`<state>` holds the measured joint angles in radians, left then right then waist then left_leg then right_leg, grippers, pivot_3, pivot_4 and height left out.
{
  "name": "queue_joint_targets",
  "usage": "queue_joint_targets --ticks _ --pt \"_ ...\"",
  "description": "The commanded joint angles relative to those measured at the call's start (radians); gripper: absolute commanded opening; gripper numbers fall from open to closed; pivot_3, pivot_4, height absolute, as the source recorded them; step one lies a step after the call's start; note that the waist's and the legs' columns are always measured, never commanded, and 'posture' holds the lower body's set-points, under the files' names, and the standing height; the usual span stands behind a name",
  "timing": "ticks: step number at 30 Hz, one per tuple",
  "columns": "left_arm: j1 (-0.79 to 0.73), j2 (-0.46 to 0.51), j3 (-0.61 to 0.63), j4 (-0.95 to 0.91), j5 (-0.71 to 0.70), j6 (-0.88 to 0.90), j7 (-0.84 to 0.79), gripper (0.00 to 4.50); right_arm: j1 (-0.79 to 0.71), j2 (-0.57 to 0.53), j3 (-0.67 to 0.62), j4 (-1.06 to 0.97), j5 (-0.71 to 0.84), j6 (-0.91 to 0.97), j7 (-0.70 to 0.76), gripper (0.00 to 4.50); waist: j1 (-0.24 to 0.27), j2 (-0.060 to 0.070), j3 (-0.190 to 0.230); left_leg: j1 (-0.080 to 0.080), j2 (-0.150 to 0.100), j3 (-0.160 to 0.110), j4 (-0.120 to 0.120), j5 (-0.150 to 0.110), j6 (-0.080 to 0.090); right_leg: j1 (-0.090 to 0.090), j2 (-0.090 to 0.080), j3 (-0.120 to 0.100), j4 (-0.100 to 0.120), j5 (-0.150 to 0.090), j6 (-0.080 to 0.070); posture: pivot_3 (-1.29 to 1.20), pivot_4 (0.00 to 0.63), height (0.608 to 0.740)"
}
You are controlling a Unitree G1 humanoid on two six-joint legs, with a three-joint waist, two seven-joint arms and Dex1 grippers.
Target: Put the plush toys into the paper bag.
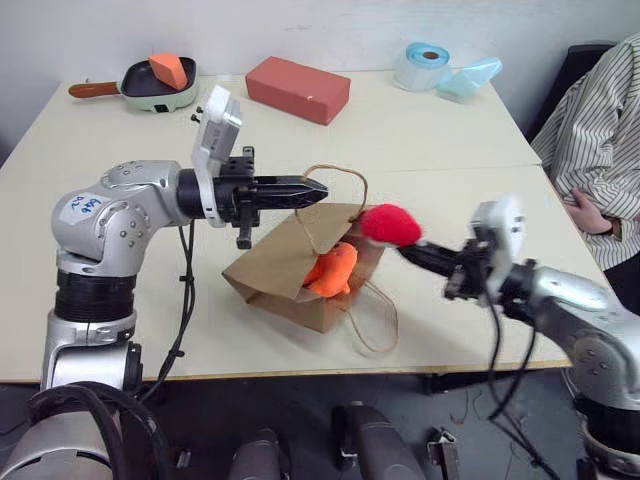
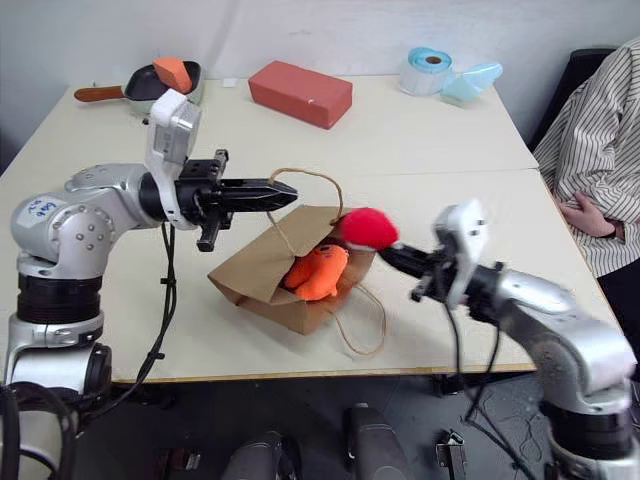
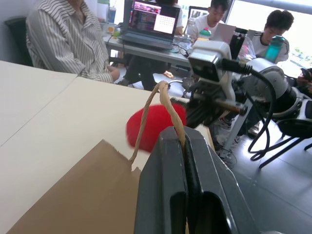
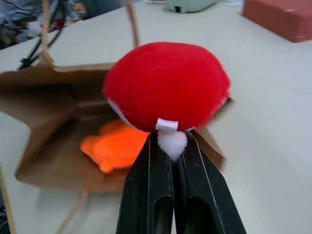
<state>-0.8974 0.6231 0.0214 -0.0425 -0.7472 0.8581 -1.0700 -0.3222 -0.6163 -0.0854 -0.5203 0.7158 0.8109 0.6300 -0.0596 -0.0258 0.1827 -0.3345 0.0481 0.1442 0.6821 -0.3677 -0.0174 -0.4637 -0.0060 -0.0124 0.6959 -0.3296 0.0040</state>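
On the cream table (image 1: pixel 420 140) before a seated person (image 1: pixel 600 150), the left gripper (image 1: pixel 318 192) pinches the paper bag (image 1: pixel 270 270)'s cord handle (image 3: pixel 163 97), the right gripper (image 4: pixel 171 146) is clamped on the red plush toy (image 1: pixel 390 225), and the orange plush toy (image 1: pixel 332 270) seems inside.

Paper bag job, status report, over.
Left gripper shut on bag handle. Right gripper shut on red plush at paper bag mouth. Orange plush inside. Nothing blocking.

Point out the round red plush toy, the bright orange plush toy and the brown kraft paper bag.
Round red plush toy (image 4: pixel 168 85): right wrist view, centre of its red body.
Bright orange plush toy (image 1: pixel 333 270): left eye view, its body inside the bag's mouth.
Brown kraft paper bag (image 1: pixel 270 268): left eye view, its upper side panel.
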Motion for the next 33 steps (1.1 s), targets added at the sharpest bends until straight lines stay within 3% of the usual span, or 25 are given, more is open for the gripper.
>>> queue_joint_targets --ticks 1,15,23,26,33 --pt "-0.045 -0.013 0.019 -0.042 -0.035 0.006 -0.002 0.0 -0.074 -0.012 0.199 0.051 -0.215 -0.074 -0.035 0.03 0.001 0.0 0.0 0.0 0.0 0.0 0.0 0.0 0.0 0.0 0.0 0.0 0.0 0.0 0.0 0.0 0.15 0.74" --pt "-0.029 -0.062 0.013 -0.109 -0.076 0.038 0.032 0.0 -0.263 0.1 0.327 0.118 -0.322 -0.172 0.051 0.03 -0.004 0.0 0.0 0.0 0.0 0.0 0.001 0.0 0.001 0.0 0.0 -0.001 0.0 0.0 0.0 0.0 0.15 0.74" --pt "-0.046 -0.081 -0.005 -0.09 -0.071 0.025 0.023 0.0 -0.394 0.241 0.474 0.38 -0.454 -0.278 0.097 0.03 -0.005 0.0 0.0 -0.001 0.0 0.0 0.001 0.0 0.001 0.0 -0.001 -0.001 0.0 0.0 0.0 0.0 0.15 0.74" --pt "-0.043 -0.082 -0.004 -0.088 -0.071 0.024 0.025 0.0 -0.405 0.275 0.468 0.437 -0.478 -0.283 0.09 0.63 -0.004 0.0 0.0 -0.001 0.0 -0.001 0.001 0.0 0.001 0.0 -0.001 -0.001 0.0 0.0 0.0 0.0 0.15 0.74" --pt "-0.03 -0.059 0.009 -0.067 -0.058 0.016 0.021 0.0 -0.348 0.21 0.336 0.264 -0.372 -0.184 0.151 2.99 -0.002 0.0 0.0 -0.001 0.0 -0.001 0.001 0.0 0.001 -0.001 -0.001 -0.002 0.0 0.0 0.0 0.0 0.15 0.74"
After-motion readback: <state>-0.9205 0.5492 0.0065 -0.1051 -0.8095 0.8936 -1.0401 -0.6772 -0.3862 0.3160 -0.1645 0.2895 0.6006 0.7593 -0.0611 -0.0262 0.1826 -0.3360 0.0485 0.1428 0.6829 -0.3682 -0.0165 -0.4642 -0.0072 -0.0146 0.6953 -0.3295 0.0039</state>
